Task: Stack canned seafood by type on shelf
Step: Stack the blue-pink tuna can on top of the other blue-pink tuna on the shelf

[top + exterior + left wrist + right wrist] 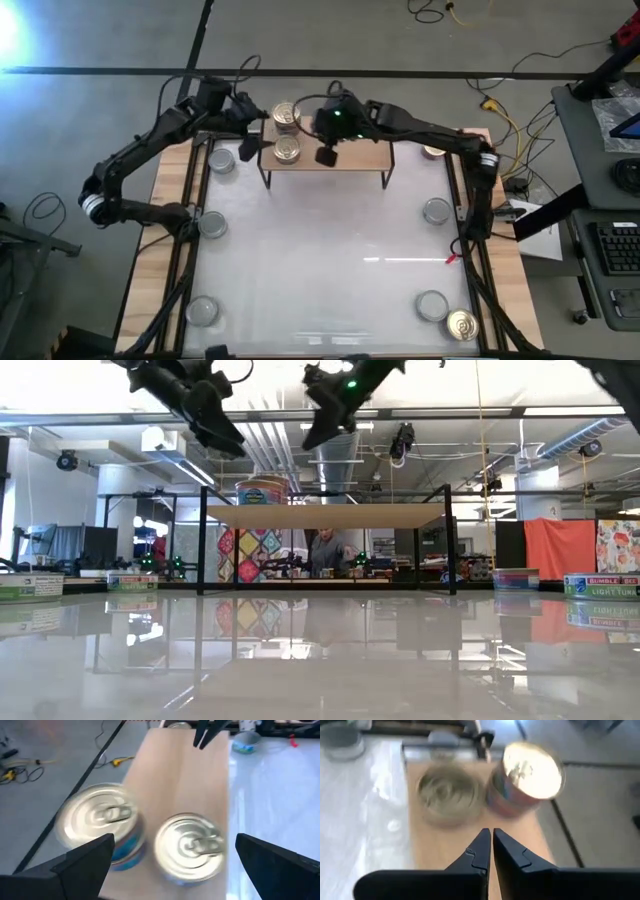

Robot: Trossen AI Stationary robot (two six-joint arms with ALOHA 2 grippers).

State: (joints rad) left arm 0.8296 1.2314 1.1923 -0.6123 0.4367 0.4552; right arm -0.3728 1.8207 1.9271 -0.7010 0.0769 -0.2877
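Observation:
The shelf [340, 160] stands at the table's far middle, a light wooden board on thin black legs. Three tins stand on its left end, two stacked toward the far edge [286, 115] and one toward the near edge [287, 150]. In the right wrist view the upper far tin [530, 770] has a gold lid, while the near tin [451, 797] looks duller. My left gripper [250, 135] [175, 840] hovers open above the shelf's left end, just left of the tins. My right gripper [326, 157] [491, 837] hangs shut above the board's middle, right of the tins. Both sit well above the board in the low view.
Silver-lidded tins rest on the white table along its left side [222, 160] [212, 225] [203, 310] and its right side [437, 210] [432, 305]. A gold-lidded tin [462, 325] sits at the near right corner. The shelf's right half [370, 155] is bare.

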